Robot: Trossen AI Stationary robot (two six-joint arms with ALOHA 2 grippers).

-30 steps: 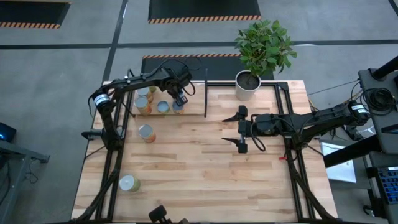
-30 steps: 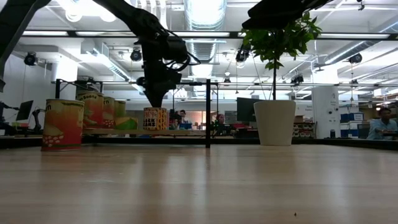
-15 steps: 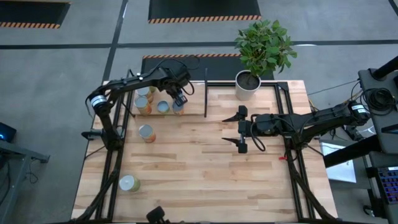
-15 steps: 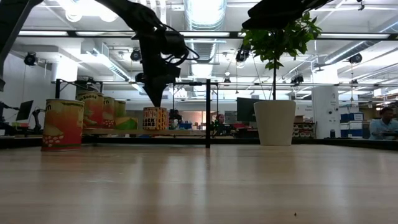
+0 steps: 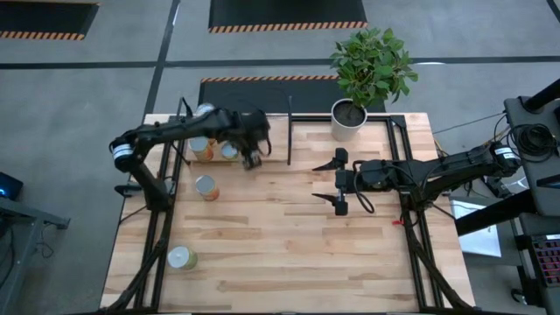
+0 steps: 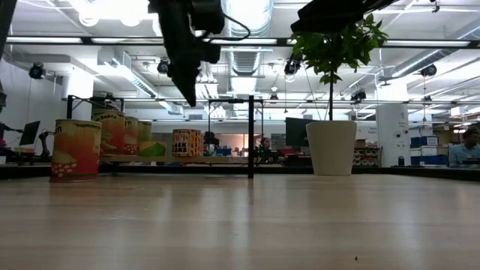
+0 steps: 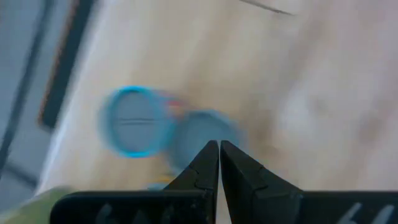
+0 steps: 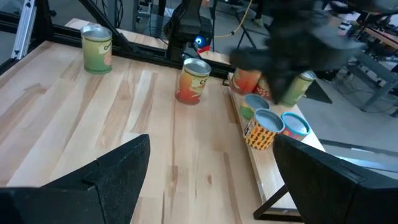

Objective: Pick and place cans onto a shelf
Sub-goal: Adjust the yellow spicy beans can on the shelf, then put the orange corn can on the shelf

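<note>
My left pincer is hanging over the shelf with its fingers pressed together, holding nothing, raised clear above the cans in the low view. My right pincer is sitting spread wide over the middle of the bench, nothing in it, well apart from everything. There's a potted plant in a white pot at the back edge of the bench, and a black post standing at the shelf's end. The cans on the shelf are short cylinders with bluish or silvery tops and orange and yellow labels, bunched together at the bench's back left corner. Two more cans are standing loose on the bench, one just in front of the shelf and one near the front left edge. Can't read the label writing.
</note>
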